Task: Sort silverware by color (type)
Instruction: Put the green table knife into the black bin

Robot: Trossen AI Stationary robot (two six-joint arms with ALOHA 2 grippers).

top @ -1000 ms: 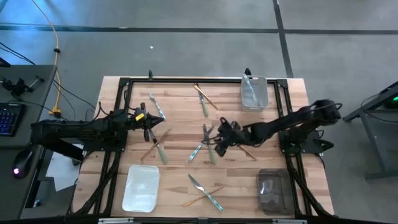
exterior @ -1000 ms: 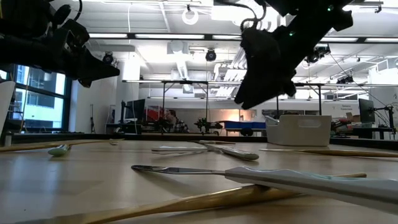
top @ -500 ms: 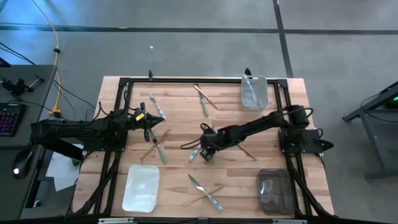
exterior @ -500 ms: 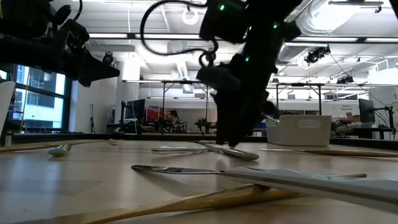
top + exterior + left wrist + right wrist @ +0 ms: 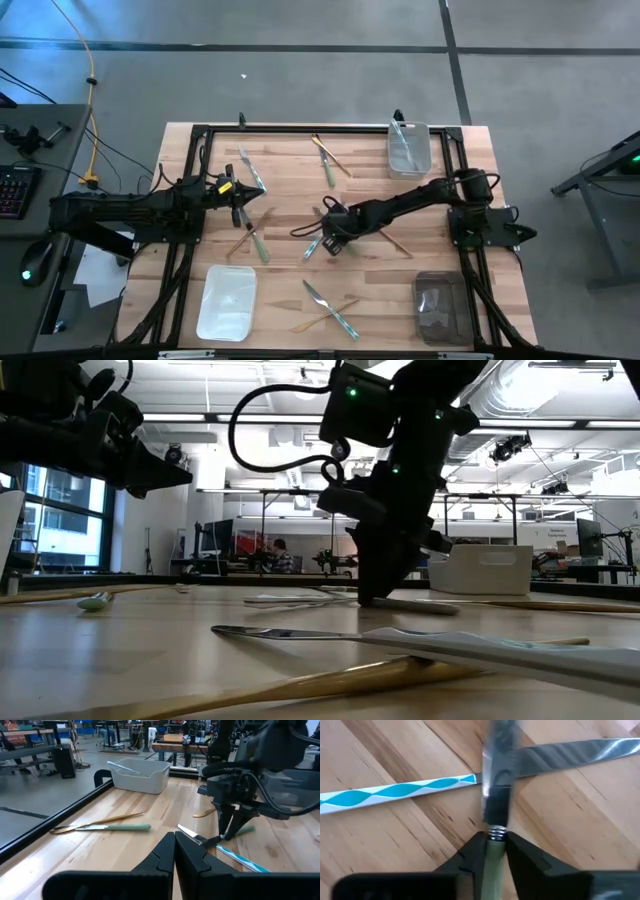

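Silverware lies scattered on the wooden table (image 5: 290, 200). My right gripper (image 5: 333, 236) is down at the table's middle, shut on a pale-green-handled knife (image 5: 495, 795). This knife crosses over a blue-striped-handled knife (image 5: 395, 795). My right gripper also shows in the low view (image 5: 372, 596) and the left wrist view (image 5: 230, 832). My left gripper (image 5: 243, 213) is shut and empty, held above the table's left part, and shows in its own wrist view (image 5: 175, 851). My right gripper pinches the green-handled knife between its two fingers at the handle's end next to the blade (image 5: 494, 851). The fingers come from above, pointing down, and lie across the knife. The handle's free end (image 5: 430, 606) stays low at the table, and the blade passes over the blue-striped knife.
A white tray (image 5: 408, 150) holding a blue piece stands far right, a white tray (image 5: 228, 302) near left, a dark tray (image 5: 440, 308) near right. More pieces (image 5: 252, 238) lie at far centre (image 5: 328, 160), by my left gripper, near centre (image 5: 330, 310), and a gold one lies right of centre (image 5: 398, 243).
My right gripper has gone toward the table's left and down onto the crossed knives at the middle. The green handle's free end has since swung a little toward the table's right.
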